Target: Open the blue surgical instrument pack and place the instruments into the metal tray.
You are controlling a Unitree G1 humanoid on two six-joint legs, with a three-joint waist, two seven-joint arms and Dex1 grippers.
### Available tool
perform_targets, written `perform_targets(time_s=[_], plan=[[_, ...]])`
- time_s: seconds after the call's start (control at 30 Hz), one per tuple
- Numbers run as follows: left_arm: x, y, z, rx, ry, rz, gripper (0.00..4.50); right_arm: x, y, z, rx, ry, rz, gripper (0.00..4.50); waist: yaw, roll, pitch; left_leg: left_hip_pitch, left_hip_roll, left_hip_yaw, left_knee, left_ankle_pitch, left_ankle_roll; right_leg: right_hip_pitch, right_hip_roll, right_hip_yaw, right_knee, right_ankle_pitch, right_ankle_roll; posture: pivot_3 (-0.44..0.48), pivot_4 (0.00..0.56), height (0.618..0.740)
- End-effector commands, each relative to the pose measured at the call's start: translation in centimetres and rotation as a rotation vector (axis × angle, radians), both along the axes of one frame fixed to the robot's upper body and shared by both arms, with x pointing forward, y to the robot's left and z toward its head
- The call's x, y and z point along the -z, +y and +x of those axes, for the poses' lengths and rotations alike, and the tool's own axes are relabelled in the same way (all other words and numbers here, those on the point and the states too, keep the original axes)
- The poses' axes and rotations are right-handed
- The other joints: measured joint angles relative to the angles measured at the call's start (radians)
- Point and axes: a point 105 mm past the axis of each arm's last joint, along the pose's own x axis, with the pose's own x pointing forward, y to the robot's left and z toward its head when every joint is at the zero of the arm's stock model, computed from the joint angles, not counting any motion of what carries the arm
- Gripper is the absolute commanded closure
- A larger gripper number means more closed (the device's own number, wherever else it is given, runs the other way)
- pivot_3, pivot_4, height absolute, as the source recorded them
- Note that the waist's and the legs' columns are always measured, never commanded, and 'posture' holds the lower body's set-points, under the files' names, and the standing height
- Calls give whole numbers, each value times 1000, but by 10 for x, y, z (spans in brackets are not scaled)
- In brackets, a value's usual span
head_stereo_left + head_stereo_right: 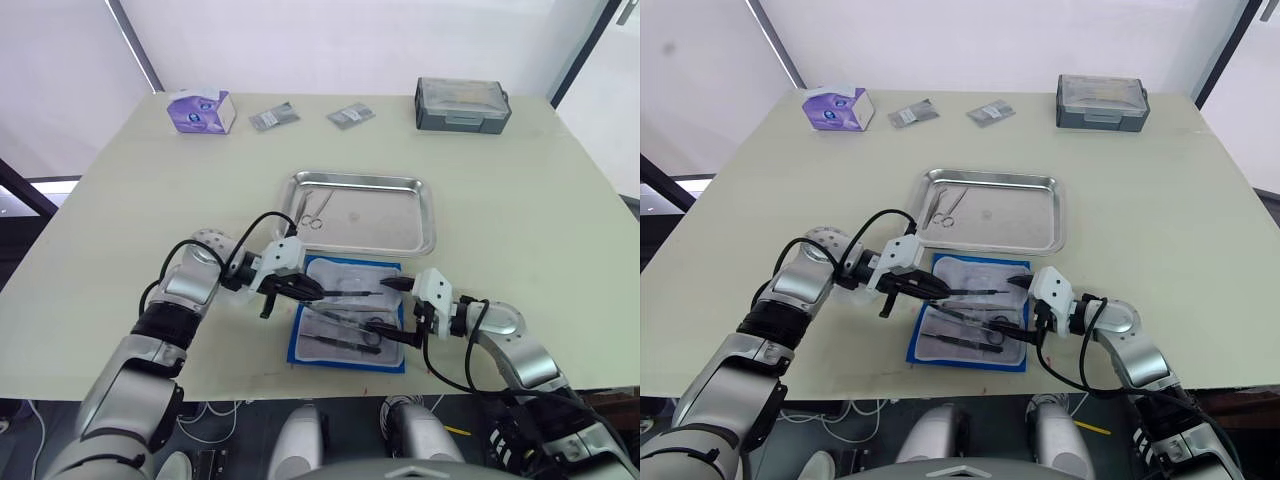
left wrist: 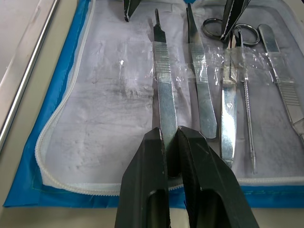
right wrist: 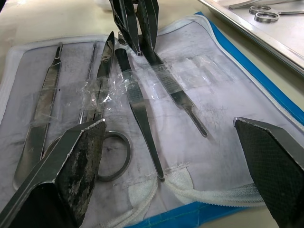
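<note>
The blue surgical instrument pack point(image 1: 296, 346) lies open just in front of the metal tray point(image 1: 400, 215), pale lining up. Several instruments point(image 3: 137, 102) rest on the lining under a clear strap: straight tweezers, a probe and ring-handled scissors point(image 3: 112, 151). One ring-handled pair point(image 1: 314, 208) lies in the tray's left part. My left gripper point(image 2: 169, 137) is over the pack's left side, shut on the end of a straight silver instrument point(image 2: 164, 90) still tucked under the strap. My right gripper point(image 1: 390, 306) hovers open over the pack's right edge, nothing between its fingers.
At the table's far side stand a purple tissue box point(image 1: 201, 110), two small grey packets point(image 1: 273, 117) point(image 1: 350, 115) and a grey lidded box point(image 1: 462, 104). The pack sits close to the table's near edge.
</note>
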Motion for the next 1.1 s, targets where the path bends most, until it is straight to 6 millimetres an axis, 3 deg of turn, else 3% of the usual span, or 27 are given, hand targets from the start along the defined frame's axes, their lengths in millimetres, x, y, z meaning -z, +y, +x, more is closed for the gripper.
perform_targets(time_s=[0.03, 0.37, 1.1], plan=[[-22, -7, 2, 36, -55, -22, 4465, 48, -16, -18, 26, 181, -120, 0, 0, 0, 0, 0, 0, 0, 0, 0, 0, 0, 0, 0, 0, 0, 0, 0, 150, 731], [-41, -8, 5, 40, -93, -43, 4465, 48, -15, -18, 24, 181, -119, 0, 0, 0, 1, 0, 0, 0, 0, 0, 0, 0, 0, 0, 0, 0, 0, 0, 150, 731], [-61, 18, 0, 11, -63, 87, 4465, 49, -14, -17, 19, 178, -117, 0, -1, 1, 2, 0, 0, 0, 0, 0, 0, -1, 0, 0, 0, 0, 0, 0, 150, 731]])
